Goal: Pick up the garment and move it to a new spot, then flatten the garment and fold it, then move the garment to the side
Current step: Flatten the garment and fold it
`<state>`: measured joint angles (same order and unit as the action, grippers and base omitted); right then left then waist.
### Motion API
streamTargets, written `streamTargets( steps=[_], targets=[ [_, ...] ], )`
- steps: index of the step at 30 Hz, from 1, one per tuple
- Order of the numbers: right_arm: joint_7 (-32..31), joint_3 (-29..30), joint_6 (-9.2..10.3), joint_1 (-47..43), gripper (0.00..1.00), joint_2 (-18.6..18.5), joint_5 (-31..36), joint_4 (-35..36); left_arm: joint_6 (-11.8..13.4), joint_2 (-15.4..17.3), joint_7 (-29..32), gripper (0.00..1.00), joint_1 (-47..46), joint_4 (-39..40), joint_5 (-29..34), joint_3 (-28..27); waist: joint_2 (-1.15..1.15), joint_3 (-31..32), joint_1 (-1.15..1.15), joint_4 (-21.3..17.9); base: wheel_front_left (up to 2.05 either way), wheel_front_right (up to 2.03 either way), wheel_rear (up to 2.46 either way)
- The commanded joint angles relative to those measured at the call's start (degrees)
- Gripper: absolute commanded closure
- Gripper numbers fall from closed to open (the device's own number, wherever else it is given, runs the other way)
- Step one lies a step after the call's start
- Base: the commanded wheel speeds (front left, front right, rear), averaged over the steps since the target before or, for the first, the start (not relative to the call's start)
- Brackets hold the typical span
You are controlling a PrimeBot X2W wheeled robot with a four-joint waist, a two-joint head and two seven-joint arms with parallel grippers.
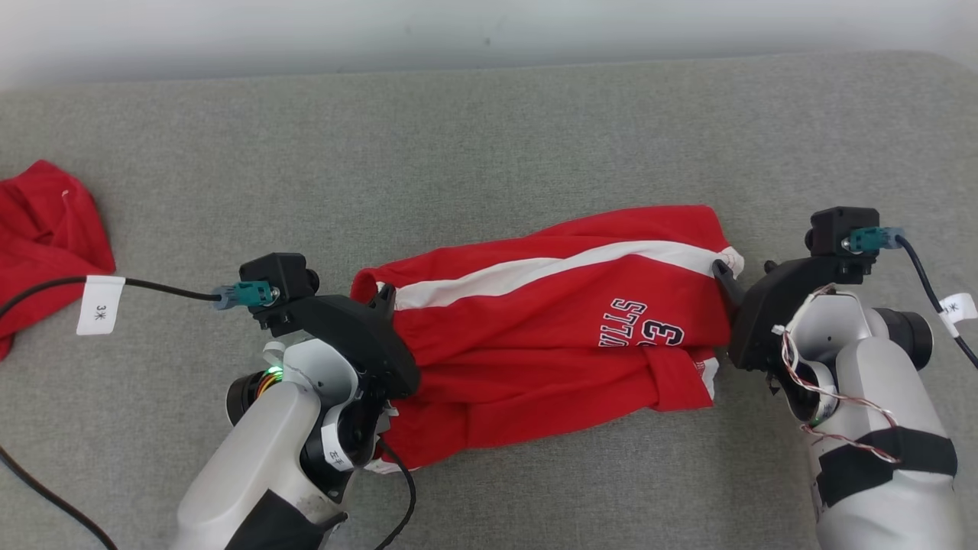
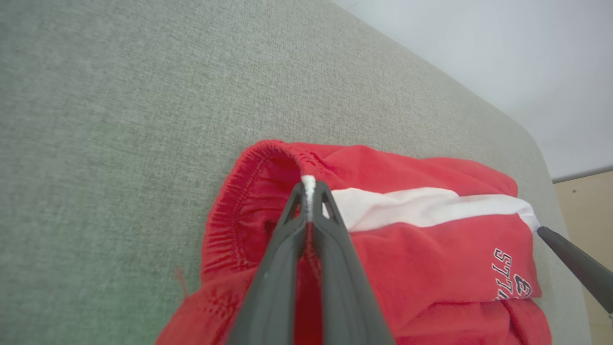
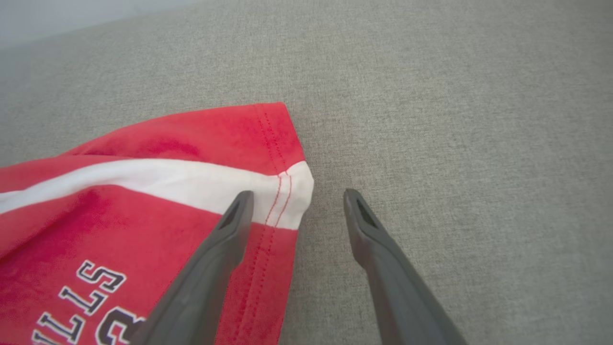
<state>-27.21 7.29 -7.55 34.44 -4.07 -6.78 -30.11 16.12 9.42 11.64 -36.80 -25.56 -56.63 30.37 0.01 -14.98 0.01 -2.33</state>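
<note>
Left gripper (image 2: 309,189) pinches red shorts (image 1: 550,321) at waistband edge; right gripper (image 3: 298,194) spread astride hem corner; I see open grey cushion (image 3: 455,120) beyond.

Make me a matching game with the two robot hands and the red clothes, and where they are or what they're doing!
1 left gripper
2 right gripper
3 red shorts
4 other red cloth

A open, at the leg hem
B at the grey surface's far left edge
C shut on the waistband
D lying in the middle, between both grippers

Pairs: 1-C, 2-A, 3-D, 4-B
</note>
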Motion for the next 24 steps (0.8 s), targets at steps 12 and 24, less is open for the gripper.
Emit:
streamTargets(
  steps=[12,24],
  targets=[
    [2.3,2.4,0.13,3.9,1.00,0.7,2.3,-8.7,-1.4,-0.4,-0.7,1.00,-0.6,-1.9,0.4,0.7,-0.01,-0.3,-0.01,1.5,0.00,0.00,0.00],
    [5.6,3.9,0.13,5.6,0.00,0.9,0.8,-12.8,-1.1,-0.1,-0.3,1.00,-1.2,-2.0,0.7,1.3,-0.01,-0.6,-0.01,1.9,0.00,0.00,0.00]
  ],
)
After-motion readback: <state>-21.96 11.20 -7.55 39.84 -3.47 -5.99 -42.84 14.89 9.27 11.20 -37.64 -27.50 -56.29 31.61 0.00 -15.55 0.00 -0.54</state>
